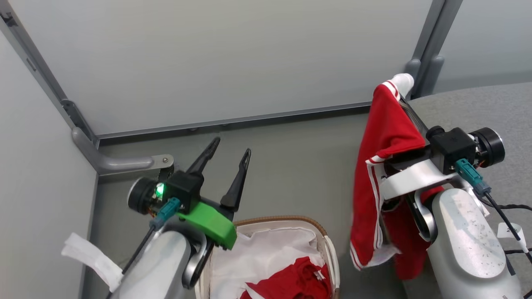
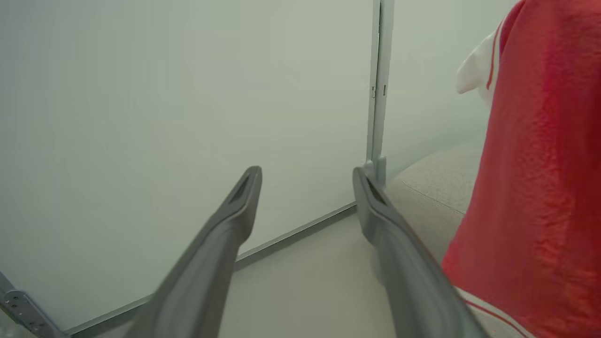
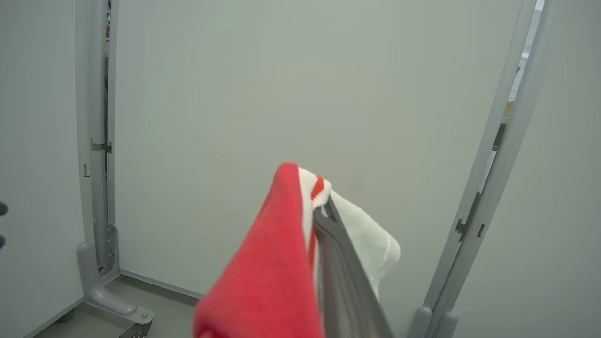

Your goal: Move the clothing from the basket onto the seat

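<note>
A red garment with white stripes (image 1: 380, 174) hangs from my right gripper (image 1: 402, 89), which is shut on its top edge and held up beside the grey seat (image 1: 469, 108). In the right wrist view the cloth (image 3: 267, 277) wraps over the closed fingers (image 3: 340, 263). My left gripper (image 1: 232, 146) is open and holds nothing, above the far end of the basket (image 1: 291, 219). A second red garment (image 1: 297, 280) lies in the basket on its white liner (image 1: 262, 253). The left wrist view shows its spread fingers (image 2: 220, 253), the hanging garment (image 2: 540, 188) and the seat (image 2: 432, 192).
Pale partition walls with grey metal posts (image 1: 432, 37) close off the back and left. A grey foot bracket (image 1: 120, 162) lies on the floor near my left gripper. Bare grey floor (image 1: 307, 166) runs between basket, wall and seat.
</note>
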